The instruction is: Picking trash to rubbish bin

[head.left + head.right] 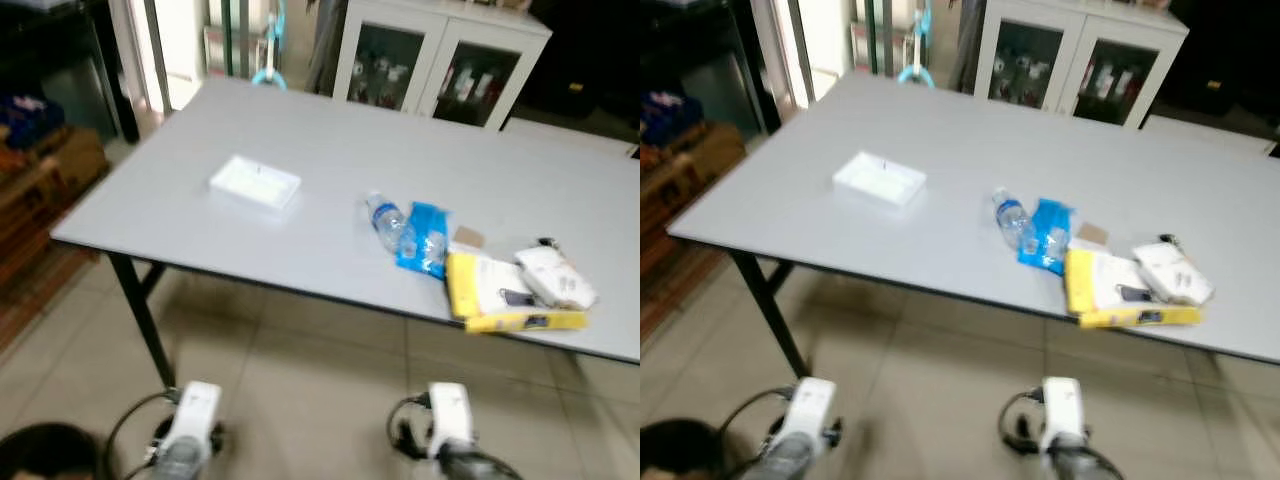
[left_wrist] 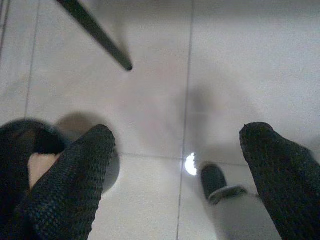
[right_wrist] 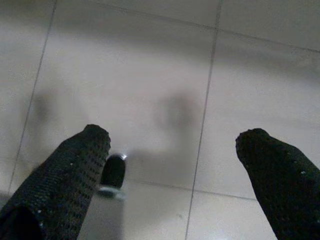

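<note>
Grey worktop (image 1: 330, 150) carries a clear plastic bottle (image 1: 387, 221), blue wrapper (image 1: 425, 238) and yellow packet (image 1: 490, 295). Approach step: my left pincer (image 2: 177, 165) and right pincer (image 3: 172, 165) hang wide, empty; reaching comes next.

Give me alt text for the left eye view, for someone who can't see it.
A grey table holds a white tray, a plastic bottle, a blue wrapper, and a yellow packet with white packaging on it. Both arms hang low over the tiled floor; a white cabinet stands behind.
</note>
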Motion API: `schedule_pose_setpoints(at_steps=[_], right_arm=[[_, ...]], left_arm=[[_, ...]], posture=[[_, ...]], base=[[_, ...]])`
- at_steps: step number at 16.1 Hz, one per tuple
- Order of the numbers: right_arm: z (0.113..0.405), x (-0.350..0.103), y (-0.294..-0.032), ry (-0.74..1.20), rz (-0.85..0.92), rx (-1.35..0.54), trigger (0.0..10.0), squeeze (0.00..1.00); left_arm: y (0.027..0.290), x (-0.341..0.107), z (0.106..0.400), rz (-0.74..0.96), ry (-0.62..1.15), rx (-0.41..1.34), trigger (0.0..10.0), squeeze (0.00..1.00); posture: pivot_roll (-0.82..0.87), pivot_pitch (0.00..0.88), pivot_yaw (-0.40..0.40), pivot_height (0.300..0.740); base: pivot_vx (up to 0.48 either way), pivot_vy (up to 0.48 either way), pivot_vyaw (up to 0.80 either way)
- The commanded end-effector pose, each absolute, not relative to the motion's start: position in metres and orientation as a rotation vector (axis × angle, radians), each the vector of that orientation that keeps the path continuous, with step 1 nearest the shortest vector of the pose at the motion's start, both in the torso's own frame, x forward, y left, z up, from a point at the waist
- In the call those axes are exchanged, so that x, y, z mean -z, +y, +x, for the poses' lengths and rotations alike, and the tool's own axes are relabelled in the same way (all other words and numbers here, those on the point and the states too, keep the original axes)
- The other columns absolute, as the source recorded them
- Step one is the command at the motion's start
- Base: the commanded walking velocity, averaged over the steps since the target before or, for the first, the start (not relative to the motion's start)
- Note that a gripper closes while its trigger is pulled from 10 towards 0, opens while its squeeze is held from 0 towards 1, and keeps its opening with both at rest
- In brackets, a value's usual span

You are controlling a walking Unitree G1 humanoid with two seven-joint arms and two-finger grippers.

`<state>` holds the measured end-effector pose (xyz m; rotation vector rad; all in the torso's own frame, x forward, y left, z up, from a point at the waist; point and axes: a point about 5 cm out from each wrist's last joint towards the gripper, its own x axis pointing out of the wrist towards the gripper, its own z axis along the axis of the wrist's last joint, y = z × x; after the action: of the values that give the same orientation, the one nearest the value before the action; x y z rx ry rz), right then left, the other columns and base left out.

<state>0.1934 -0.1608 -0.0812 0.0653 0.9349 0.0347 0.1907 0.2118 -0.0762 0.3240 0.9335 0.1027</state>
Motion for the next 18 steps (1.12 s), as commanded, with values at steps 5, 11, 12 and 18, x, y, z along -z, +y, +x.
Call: schedule_pose_setpoints(at_steps=[5,11,12,18], right_arm=[[0.197,0.0786,-0.1698,0.921,0.043,-0.025,10.0,0.0],[0.1975,0.0783,-0.1695,0.92,0.043,-0.027,10.0,0.0],[0.1975,0.0783,-0.1695,0.92,0.044,-0.027,10.0,0.0],[0.1964,0.0789,-0.1693,0.922,0.045,-0.027,10.0,0.0]], left_arm=[[0.2063,0.0765,0.1919,0.322,0.927,-0.09,10.0,0.0],[0.2055,0.0769,0.1914,0.314,0.931,-0.084,10.0,0.0],[0.2053,0.0769,0.1916,0.314,0.929,-0.085,10.0,0.0],[0.2035,0.0768,0.1924,0.319,0.926,-0.065,10.0,0.0]], posture=[[0.03,0.024,-0.108,0.74],[0.02,0.024,-0.107,0.74],[0.02,0.024,-0.107,0.74],[0.02,0.029,-0.107,0.74]], base=[[0.0,-0.4,0.0],[0.0,-0.313,0.0],[0.0,0.0,0.0],[0.0,0.0,0.0]])
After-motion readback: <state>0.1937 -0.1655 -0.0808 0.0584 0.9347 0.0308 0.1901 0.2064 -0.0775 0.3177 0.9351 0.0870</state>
